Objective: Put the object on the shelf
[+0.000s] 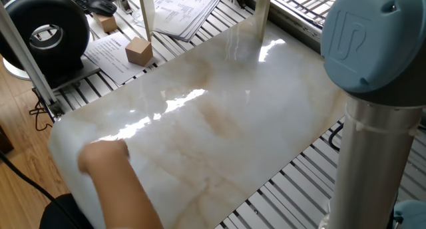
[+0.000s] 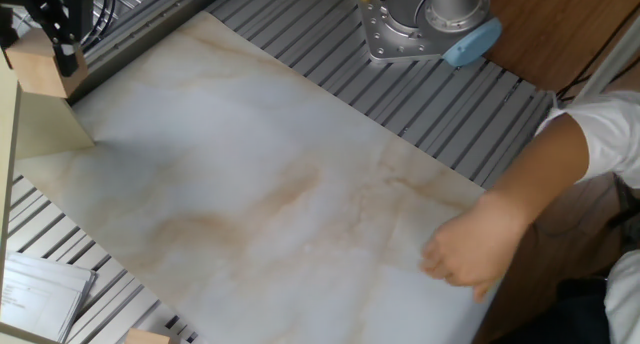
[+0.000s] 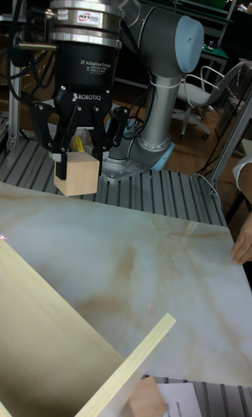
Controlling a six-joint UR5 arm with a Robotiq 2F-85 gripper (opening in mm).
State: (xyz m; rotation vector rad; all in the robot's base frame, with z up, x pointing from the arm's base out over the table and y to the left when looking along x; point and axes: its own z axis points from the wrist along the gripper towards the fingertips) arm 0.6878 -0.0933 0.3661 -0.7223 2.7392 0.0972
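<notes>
In the tall fixed view the gripper hangs above the far left edge of the marble slab, shut on the object, a small light-brown wooden cube held clear of the surface. The other fixed view has the same cube at its top left, between the black fingers. The shelf, made of pale wooden boards, fills the near lower left below the cube. It also shows as a board at the left edge. In one fixed view the gripper and cube are out of view.
A person's hand rests on the slab's corner far from the shelf, also seen as a hand. A larger tan block lies on papers, and a small tan block sits near the keyboard. The arm's base stands beside the slab.
</notes>
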